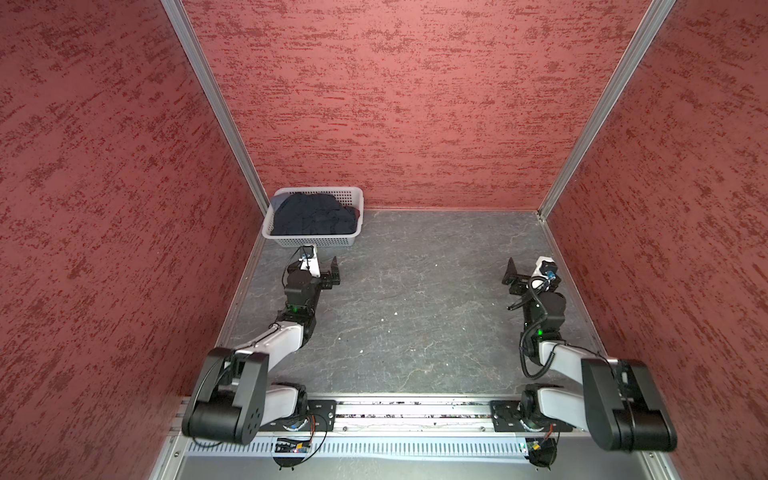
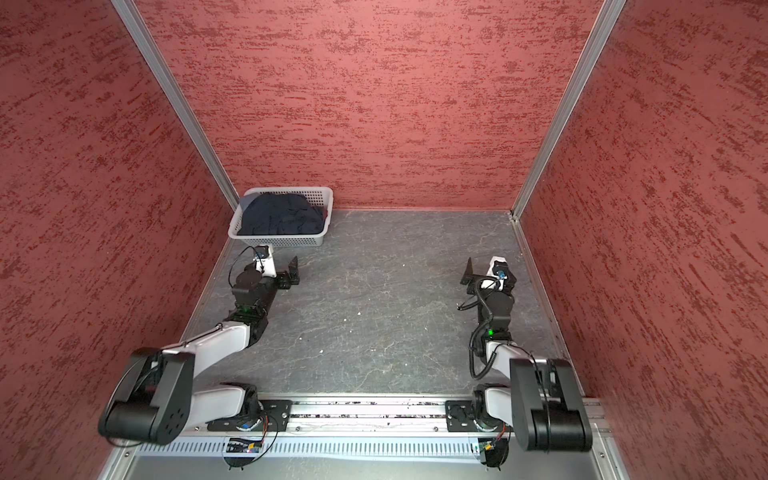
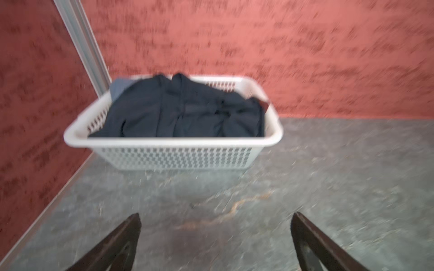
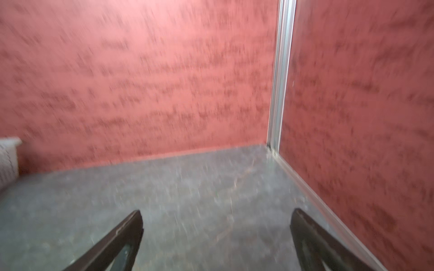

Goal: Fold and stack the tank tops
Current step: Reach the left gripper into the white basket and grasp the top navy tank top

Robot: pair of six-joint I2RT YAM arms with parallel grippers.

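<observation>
The tank tops lie crumpled in a white perforated basket point(image 1: 311, 241) point(image 2: 276, 240) point(image 3: 176, 157) at the back left corner. The dark navy one point(image 1: 316, 216) point(image 2: 282, 218) point(image 3: 183, 108) is on top. A slate grey-blue patch point(image 3: 118, 88) shows behind it and a maroon edge point(image 3: 265, 105) at the other end. My left gripper point(image 1: 322, 259) point(image 2: 280, 262) point(image 3: 217, 215) hovers just in front of the basket, open and empty. My right gripper point(image 1: 530, 266) point(image 2: 488, 266) point(image 4: 217, 212) is open and empty near the right wall, far from the basket.
The grey stone-patterned tabletop point(image 1: 415, 311) is boxed in by red textured walls with aluminium corner posts point(image 1: 216, 108) point(image 4: 280, 77). A corner of the basket point(image 4: 8, 159) shows in the right wrist view. The arms' base rail point(image 1: 415, 411) runs along the front edge.
</observation>
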